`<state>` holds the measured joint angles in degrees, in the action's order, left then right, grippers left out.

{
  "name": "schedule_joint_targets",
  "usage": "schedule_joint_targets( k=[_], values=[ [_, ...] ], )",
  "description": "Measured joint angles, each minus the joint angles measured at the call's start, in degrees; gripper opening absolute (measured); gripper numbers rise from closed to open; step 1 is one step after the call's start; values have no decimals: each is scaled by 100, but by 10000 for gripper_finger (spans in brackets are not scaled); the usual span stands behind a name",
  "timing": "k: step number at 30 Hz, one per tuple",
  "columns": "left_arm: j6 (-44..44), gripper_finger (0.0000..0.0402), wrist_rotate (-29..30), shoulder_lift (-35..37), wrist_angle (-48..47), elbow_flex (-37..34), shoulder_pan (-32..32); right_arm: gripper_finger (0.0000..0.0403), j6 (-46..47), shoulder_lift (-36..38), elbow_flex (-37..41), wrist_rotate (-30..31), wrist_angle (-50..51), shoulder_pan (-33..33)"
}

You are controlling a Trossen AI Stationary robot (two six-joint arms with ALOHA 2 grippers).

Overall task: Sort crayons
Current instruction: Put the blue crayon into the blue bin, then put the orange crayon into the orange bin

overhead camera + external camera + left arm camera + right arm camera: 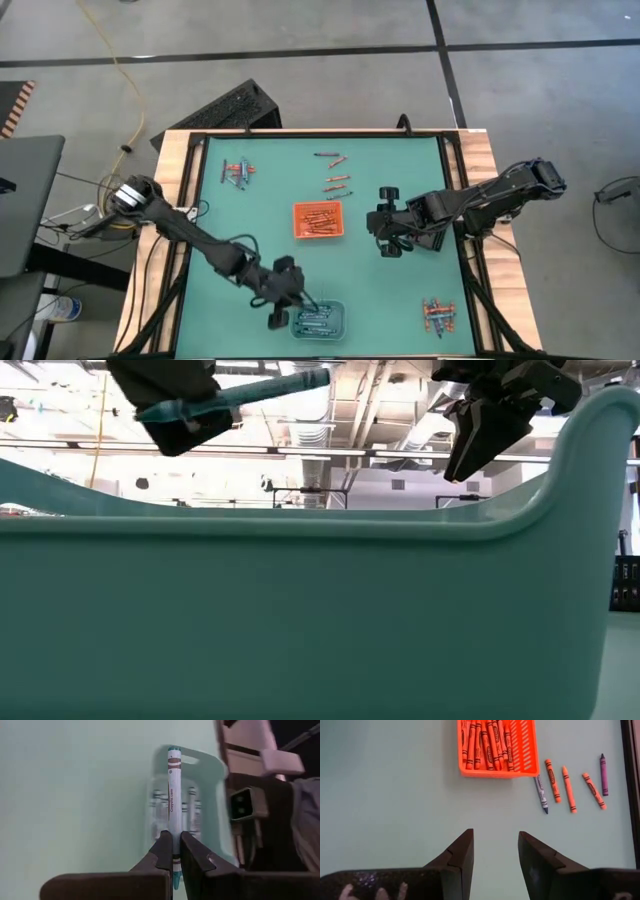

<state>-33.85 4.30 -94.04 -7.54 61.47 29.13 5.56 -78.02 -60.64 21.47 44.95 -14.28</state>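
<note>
A blue crayon (173,795) with a white wrapper is lifted above a clear tray (318,322) near the table's front edge; my left gripper (300,302) is shut on it. The tray holds several blue crayons (192,812). An orange tray (497,747) at the table's middle holds several orange crayons. My right gripper (495,855) hovers open to the right of it, with nothing between its fingers. Loose crayons (568,789), orange, blue-grey and purple, lie on the mat beyond the orange tray. My left gripper pinches the blue crayon near one end (174,851) between its two fingers. A short tip pokes out behind the fingers, and the long rest sticks forward along them. The fingers slant down from the table's left. The crayon is lifted clear above the clear tray.
One heap of mixed crayons (238,172) lies at the far left of the green mat, another (437,315) at the near right. A teal wall (300,620) fills most of the low view. A raised black frame (452,180) borders the mat.
</note>
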Motion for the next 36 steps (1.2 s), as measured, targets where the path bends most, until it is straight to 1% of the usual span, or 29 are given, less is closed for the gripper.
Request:
schedule_joint_targets(
  k=[3,6,11,16,19,23,29,33,36],
  values=[
    [-125,0,-1,-210,159,26,134,145,0,0,0,-17,2,0],
    [-133,0,-7,-417,184,210,229,145,-1,0,0,-31,2,0],
    [18,0,-284,-795,184,601,288,145,-25,0,0,-31,3,0],
    [44,4,-363,-1078,-191,914,267,145,-144,0,0,-25,-8,11],
    [18,23,-419,-1121,-229,935,226,145,-253,0,0,42,-2,20],
    [-26,58,-254,-1119,-248,940,198,145,-691,-9,0,94,23,71],
    [-41,103,-214,-1119,-211,942,196,145,-1236,-9,0,91,-22,340],
    [-45,119,-202,-1119,-207,942,206,145,-1514,-9,0,-198,-217,630],
    [-16,120,-201,-1117,-211,942,210,145,-1802,-9,0,-461,-527,894]
  ],
)
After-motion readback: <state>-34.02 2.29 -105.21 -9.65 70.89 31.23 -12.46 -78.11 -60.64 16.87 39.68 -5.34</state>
